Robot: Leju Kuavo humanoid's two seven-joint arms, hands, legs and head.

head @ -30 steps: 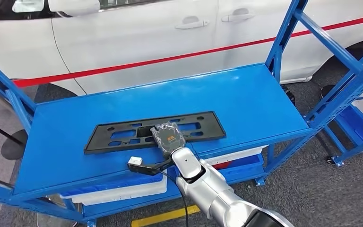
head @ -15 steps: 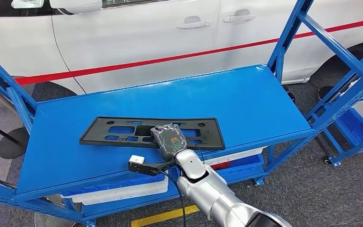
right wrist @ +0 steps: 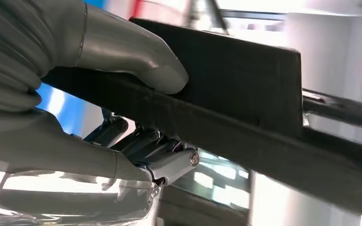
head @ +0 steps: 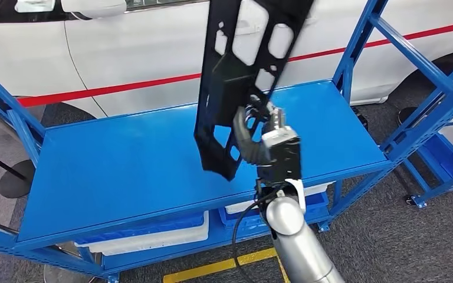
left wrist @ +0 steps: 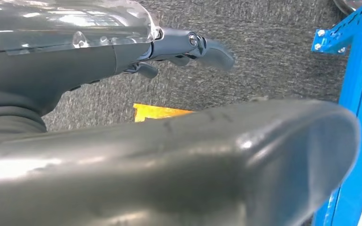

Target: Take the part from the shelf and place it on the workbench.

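1. Head view: the right robot hand (head: pixel 265 138) grips the long flat black plastic part with cut-out slots (head: pixel 242 71), held nearly upright above the blue metal shelf (head: pixel 124 159), clear of its deck, probably so it can swing past the shelf's posts.
2. Left wrist view: the left robot hand (left wrist: pixel 169 47) hangs over grey floor beside the shelf's blue frame, fingers extended, holding nothing (kept out of the way, I judge).
3. Right wrist view: thumb (right wrist: pixel 136 61) presses one face of the part, fingers (right wrist: pixel 141 146) curl under, a clamp suited to a thin panel.
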